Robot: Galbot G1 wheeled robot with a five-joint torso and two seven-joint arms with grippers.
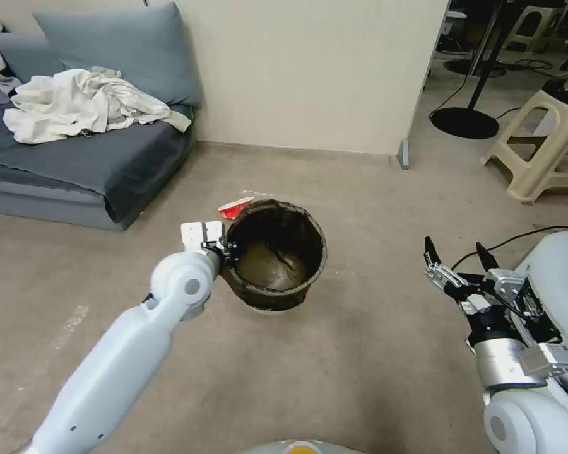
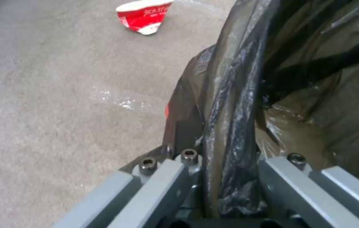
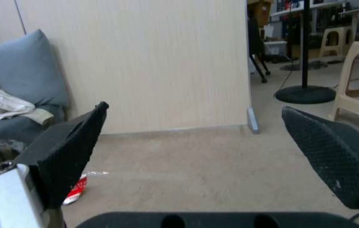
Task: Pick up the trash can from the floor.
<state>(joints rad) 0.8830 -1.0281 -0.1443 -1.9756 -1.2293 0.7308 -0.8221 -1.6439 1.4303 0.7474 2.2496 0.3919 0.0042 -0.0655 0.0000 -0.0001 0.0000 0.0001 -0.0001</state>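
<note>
On the carpeted floor point(image 1: 372, 353), the left gripper point(image 1: 228, 247) clamps the trash can point(image 1: 278, 255) rim; the right gripper point(image 1: 457, 252) hangs wide open, empty

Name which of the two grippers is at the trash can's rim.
The left gripper, closed on the bag-covered rim of the small round white plastic trash can. The right gripper hangs open over bare beige carpet floor, well apart.

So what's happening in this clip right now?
The left tool is clamped on the bag-lined rim of the trash can, one finger inside and one outside. Whether the can has left the floor I cannot tell. The right tool waits open off to the side. A crumpled red-and-white paper cup lies just behind the can.
</note>
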